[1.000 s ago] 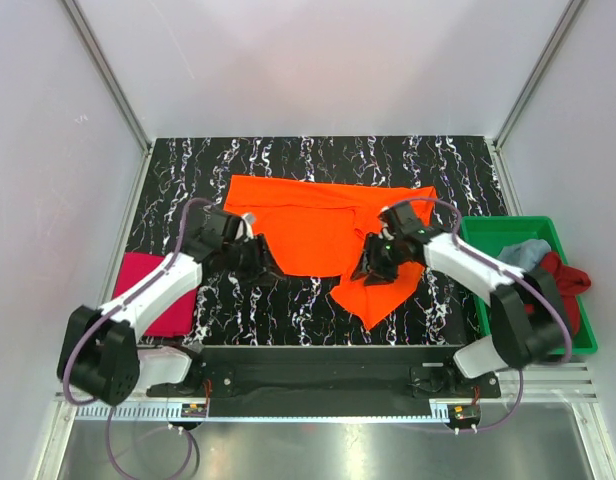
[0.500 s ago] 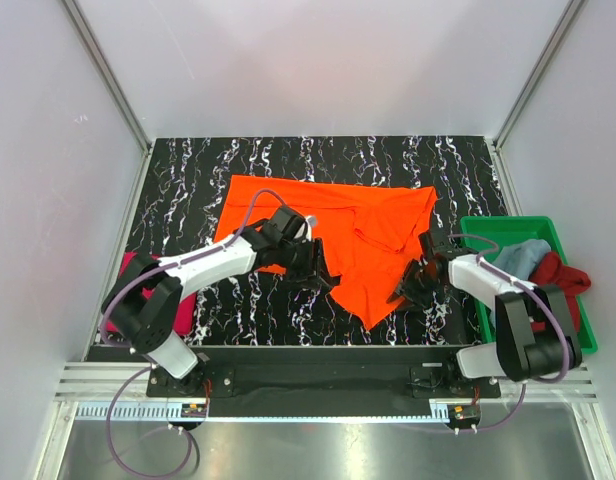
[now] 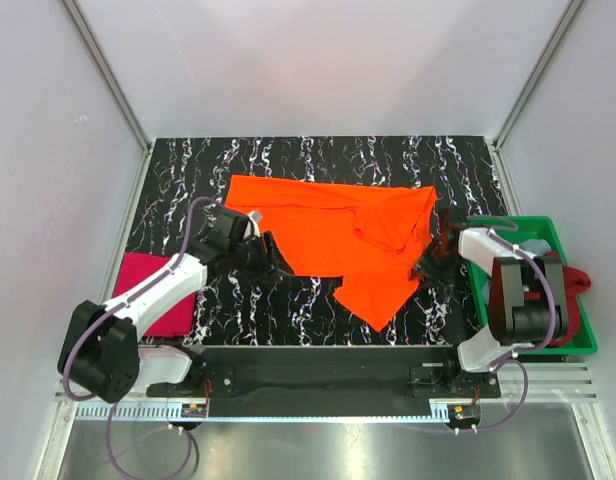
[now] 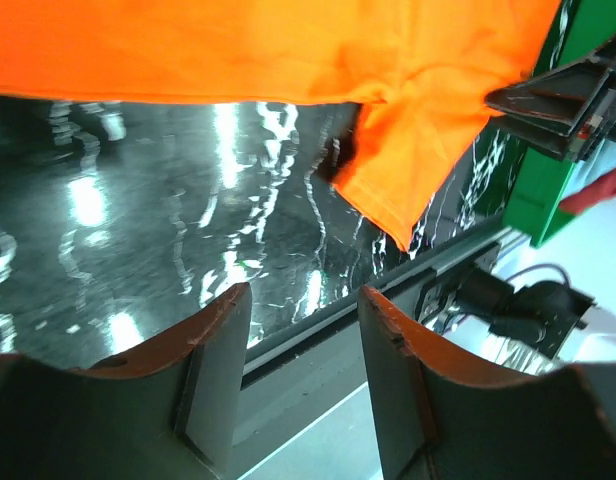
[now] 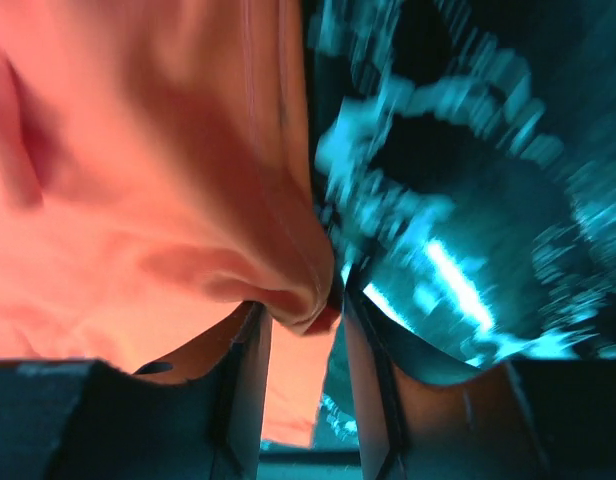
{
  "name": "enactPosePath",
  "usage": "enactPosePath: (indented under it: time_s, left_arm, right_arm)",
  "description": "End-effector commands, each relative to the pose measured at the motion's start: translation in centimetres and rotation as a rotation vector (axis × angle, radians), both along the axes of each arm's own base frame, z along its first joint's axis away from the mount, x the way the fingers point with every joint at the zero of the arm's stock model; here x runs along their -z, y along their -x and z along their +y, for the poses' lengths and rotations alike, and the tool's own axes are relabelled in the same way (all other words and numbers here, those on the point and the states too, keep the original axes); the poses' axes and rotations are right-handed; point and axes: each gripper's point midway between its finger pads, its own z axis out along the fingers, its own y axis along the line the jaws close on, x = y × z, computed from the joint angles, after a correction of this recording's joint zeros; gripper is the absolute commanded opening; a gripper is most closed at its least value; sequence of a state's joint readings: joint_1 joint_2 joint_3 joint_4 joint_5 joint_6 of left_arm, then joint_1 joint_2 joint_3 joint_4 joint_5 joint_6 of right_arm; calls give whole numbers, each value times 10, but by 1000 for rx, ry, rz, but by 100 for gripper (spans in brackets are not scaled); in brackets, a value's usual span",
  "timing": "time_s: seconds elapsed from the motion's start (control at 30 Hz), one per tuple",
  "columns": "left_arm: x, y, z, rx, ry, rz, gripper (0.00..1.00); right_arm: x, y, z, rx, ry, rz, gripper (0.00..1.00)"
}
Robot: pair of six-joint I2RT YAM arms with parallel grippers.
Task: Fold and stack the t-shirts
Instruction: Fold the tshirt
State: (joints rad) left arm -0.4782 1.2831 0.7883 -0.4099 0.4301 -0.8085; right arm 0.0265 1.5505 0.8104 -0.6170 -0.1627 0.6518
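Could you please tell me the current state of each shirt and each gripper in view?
orange t-shirt: spread on the table, partly folded over
magenta t-shirt: folded, at the table's left edge
light blue t-shirt: crumpled in the green tray
dark red t-shirt: crumpled in the green tray
left gripper: open, empty
right gripper: orange hem between its fingers; grip unclear

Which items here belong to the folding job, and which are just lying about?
Job: orange t-shirt, magenta t-shirt, light blue t-shirt, dark red t-shirt.
Lying about: green tray holding the last two; black marbled table.
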Motion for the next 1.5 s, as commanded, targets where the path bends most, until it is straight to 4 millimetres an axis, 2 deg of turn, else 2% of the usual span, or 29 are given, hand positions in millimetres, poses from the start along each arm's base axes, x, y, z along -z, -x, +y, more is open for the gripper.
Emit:
enactPosePath:
  time_s: [0.0, 0.07, 0.23, 0.37, 0.43, 0.57, 0.63, 0.7, 0.73, 0.77, 0.8, 0.83, 0.87, 0.9, 0.97, 1.17, 1.2, 1.23, 1.33, 1.37, 1.4, 1.47]
  left_arm:
    - [-10, -4, 12, -22, 20, -43, 52]
    - [-13, -8, 21, -50, 23, -46, 52]
    - [-18, -28, 48, -126, 7, -70, 53]
    - [-17, -40, 65, -167, 0, -67, 53]
    - [-17, -47, 73, -182, -7, -67, 53]
    - [-18, -55, 80, -187, -20, -67, 53]
    - [-17, -60, 83, -189, -26, -65, 53]
    - [-14, -63, 85, -195, -29, -54, 53]
    - [-12, -66, 85, -190, -22, -38, 53]
    - [-11, -68, 85, -188, -15, -31, 53]
    - [-13, -71, 85, -186, -11, -33, 53]
    - [-11, -72, 84, -181, -7, -19, 53]
    - [-12, -75, 84, -181, -7, -23, 53]
    - [-12, -78, 84, -183, -7, -20, 53]
    - [-12, -81, 84, -179, -9, -20, 53]
    - [-6, -89, 91, -171, -13, -4, 53]
    - [-4, -90, 93, -171, -13, -2, 53]
    - [-3, -92, 97, -181, -17, -2, 53]
    - [4, -96, 103, -192, -19, 20, 53]
    - [5, -97, 104, -193, -18, 21, 53]
    - [7, -98, 105, -197, -18, 31, 53]
    - [7, -101, 107, -207, -20, 31, 53]
  right_arm:
    - [-1, -17, -40, -35, 198, 1, 42]
    - [-12, -28, -42, -56, 210, -17, 43]
    - [-42, -30, -40, -71, 200, -77, 46]
    - [-60, -36, -33, -83, 166, -141, 56]
    - [-67, -44, -30, -91, 150, -161, 57]
    - [-76, -42, -33, -107, 165, -147, 58]
    - [-80, -53, -33, -115, 170, -196, 58]
    - [-81, -74, -30, -114, 157, -245, 56]
    - [-89, -90, -28, -119, 152, -276, 55]
    - [-76, -96, -28, -120, 147, -235, 53]
    - [-73, -103, -28, -122, 146, -229, 49]
    - [-76, -115, -28, -119, 148, -241, 38]
    - [-62, -119, -29, -118, 151, -202, 34]
    - [-57, -124, -31, -119, 163, -191, 29]
    - [-43, -136, -35, -121, 187, -165, 26]
    - [-10, -166, -38, -125, 199, -121, 31]
    - [-13, -177, -44, -118, 234, -140, 32]
    - [-3, -180, -46, -122, 247, -120, 33]
    - [0, -203, -56, -149, 308, -136, 42]
    - [0, -208, -73, -128, 329, -133, 46]
    - [-11, -222, -77, -140, 343, -162, 48]
    - [-9, -218, -84, -156, 367, -108, 54]
